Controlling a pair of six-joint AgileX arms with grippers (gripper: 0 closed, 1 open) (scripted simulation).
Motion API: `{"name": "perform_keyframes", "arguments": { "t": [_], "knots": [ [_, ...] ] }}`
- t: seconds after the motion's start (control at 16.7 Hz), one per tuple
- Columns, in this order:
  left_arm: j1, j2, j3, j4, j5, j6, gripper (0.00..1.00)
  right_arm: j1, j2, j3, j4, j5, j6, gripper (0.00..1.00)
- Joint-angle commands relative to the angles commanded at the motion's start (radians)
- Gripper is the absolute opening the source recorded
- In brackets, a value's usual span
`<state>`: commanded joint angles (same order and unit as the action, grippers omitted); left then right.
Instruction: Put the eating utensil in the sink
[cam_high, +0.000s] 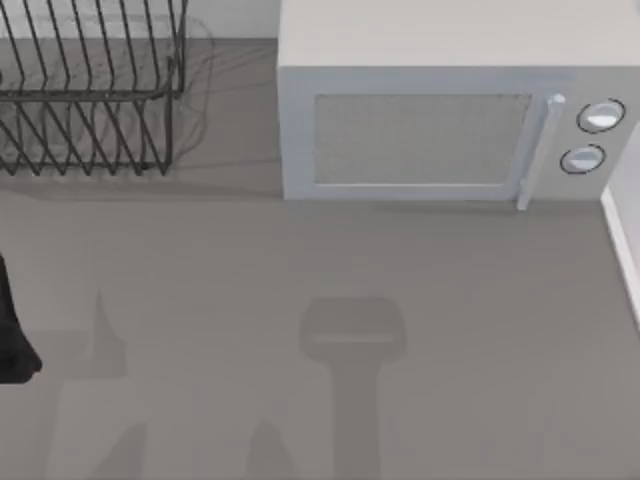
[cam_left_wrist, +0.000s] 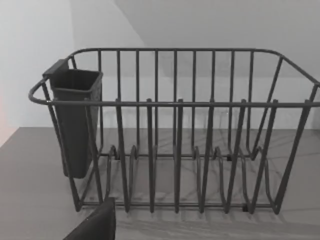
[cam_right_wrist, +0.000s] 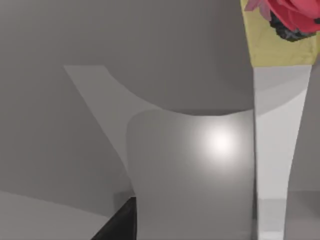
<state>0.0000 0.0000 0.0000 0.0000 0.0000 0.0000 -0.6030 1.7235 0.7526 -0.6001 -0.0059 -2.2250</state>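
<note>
Left hand (cam_left_wrist: 95, 225) low before a dark wire dish rack (cam_left_wrist: 175, 140) with a squarish plastic cutlery cup (cam_left_wrist: 75, 120) hung at one end; open or closed, impossible to tell. Likewise the right hand (cam_right_wrist: 117, 225), close to a glossy grey curved surface (cam_right_wrist: 190, 175) beside a yellow box (cam_right_wrist: 275, 45). From above: matte grey counter (cam_high: 450, 330), boxy pale microwave (cam_high: 430, 130). Utensil's place relative to either hand: cannot tell.

The front and middle of the desk (cam_high: 300, 400) lay open from left to right, leaving wide room to pass. Along the back, a wire dish rack (cam_high: 90, 90) stood at the left and a microwave (cam_high: 440, 120) at the right, a narrow gap between them. A dark cutlery holder (cam_left_wrist: 75, 120) hung at one end of the rack.
</note>
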Motion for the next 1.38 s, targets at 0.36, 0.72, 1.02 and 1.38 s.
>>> {"name": "perform_keyframes", "arguments": {
  "t": [0.36,0.72,1.02,1.38],
  "knots": [
    [0.000,0.000,0.000,0.000,0.000,0.000,1.00,0.000,-0.099,0.081,-0.150,0.037,0.032,0.00],
    [0.000,0.000,0.000,0.000,0.000,0.000,1.00,0.000,-0.206,0.254,-0.458,0.037,0.027,0.00],
    [0.000,0.000,0.000,0.000,0.000,0.000,1.00,0.003,-0.239,0.295,-0.512,0.036,0.032,0.00],
    [0.000,0.000,0.000,0.000,0.000,0.000,1.00,0.029,-0.140,0.400,-0.555,0.038,0.054,0.00]
  ]
}}
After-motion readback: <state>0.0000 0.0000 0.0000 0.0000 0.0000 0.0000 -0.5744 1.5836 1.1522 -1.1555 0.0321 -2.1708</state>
